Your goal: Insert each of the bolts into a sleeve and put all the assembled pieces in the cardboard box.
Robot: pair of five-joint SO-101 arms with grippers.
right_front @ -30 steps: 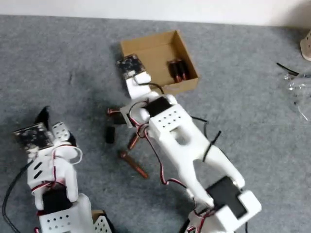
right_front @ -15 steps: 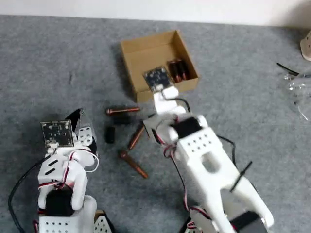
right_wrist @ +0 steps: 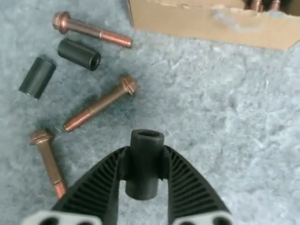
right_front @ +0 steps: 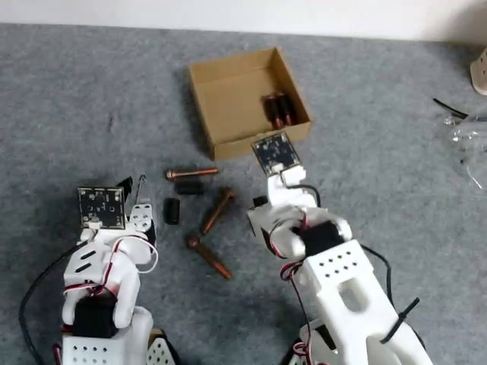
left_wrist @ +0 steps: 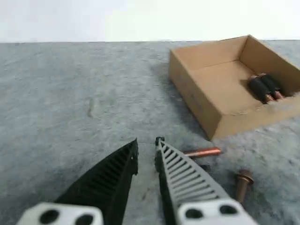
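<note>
Right wrist view: right hand (right_wrist: 144,153) pinches a black sleeve (right_wrist: 144,168) between both fingers. Sleeve's long axis runs across the fingers; open bore faces up, away from the counter (right_wrist: 220,108).

Loose on the counter: three copper bolts and two more sleeves (right_wrist: 78,54) (right_wrist: 37,77).
- Nearest bolt (right_wrist: 99,104): lies diagonal, head towards the cardboard box (right_wrist: 211,26), threads away from it.
- Second bolt (right_wrist: 91,30): runs roughly along the box's near wall.
- Third bolt (right_wrist: 47,157): lies farthest from the box.

Left wrist view: left hand (left_wrist: 146,144) is empty, fingers slightly parted, hovering short of the bolts. Two assembled pieces (left_wrist: 265,88) lie side by side inside the box.

Step, as judged: sleeve secured, mating bolt not yet picked. Next move calls for the left hand to take a bolt near its head, then line its threaded end up with the held bore. The two axes must agree closely, or the tip will catch the rim.
</note>
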